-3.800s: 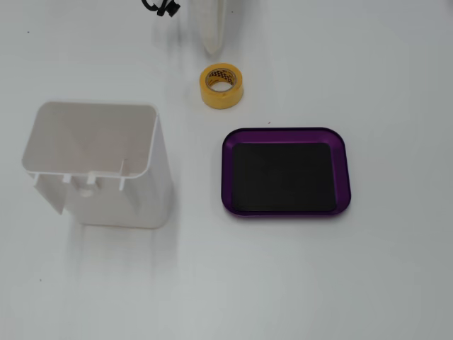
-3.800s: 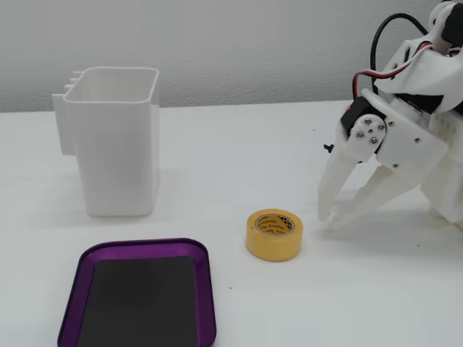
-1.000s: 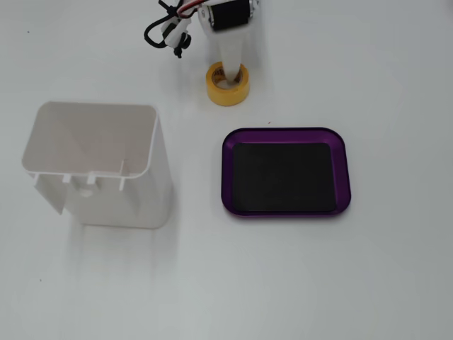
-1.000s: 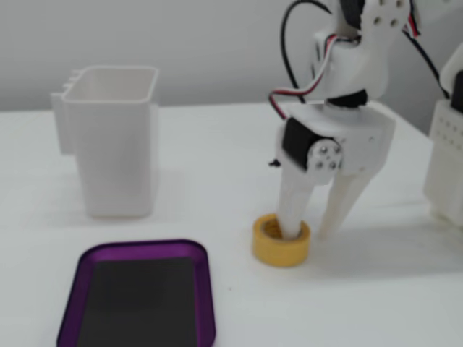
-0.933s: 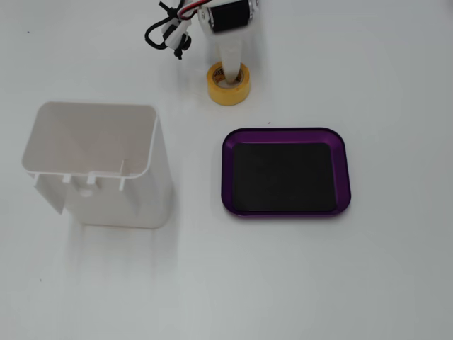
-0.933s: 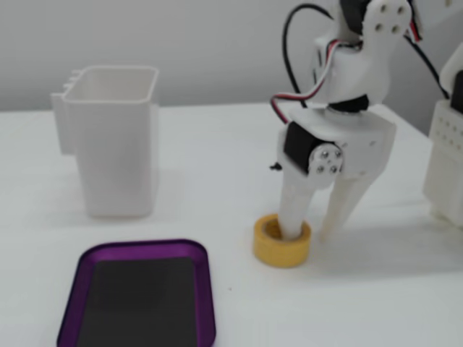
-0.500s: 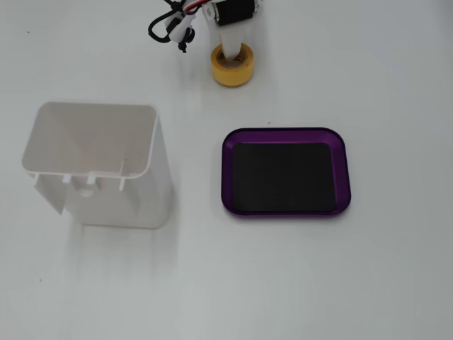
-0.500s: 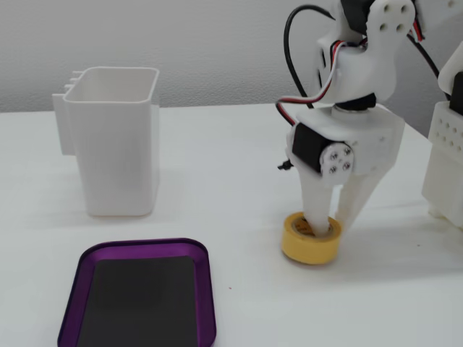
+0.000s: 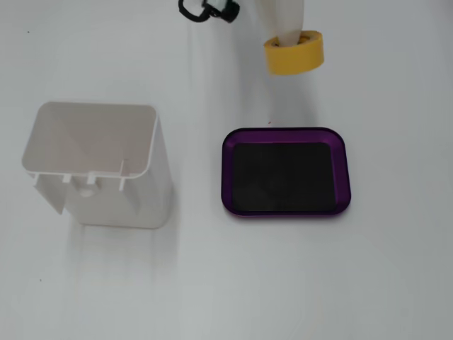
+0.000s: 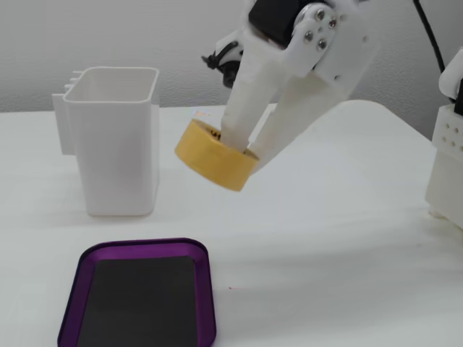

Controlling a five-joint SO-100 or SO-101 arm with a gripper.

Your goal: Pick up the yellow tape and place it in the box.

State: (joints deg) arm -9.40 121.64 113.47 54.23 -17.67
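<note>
**Tape held in the air, away from the box**

Tape (image 10: 215,155) hangs tilted above the table (image 10: 347,238), clamped by the gripper (image 10: 242,148): one finger (image 10: 244,94) goes down through the ring's hole, the other presses the outer wall. From above, the tape (image 9: 295,54) sits near the top edge, clear of the box (image 9: 285,212), whose black floor is bare. In the side view the box (image 10: 81,269) lies at lower left, below and left of the tape. A white container (image 10: 116,141) stands upright behind the box, beside the tape, not touching it.
</note>
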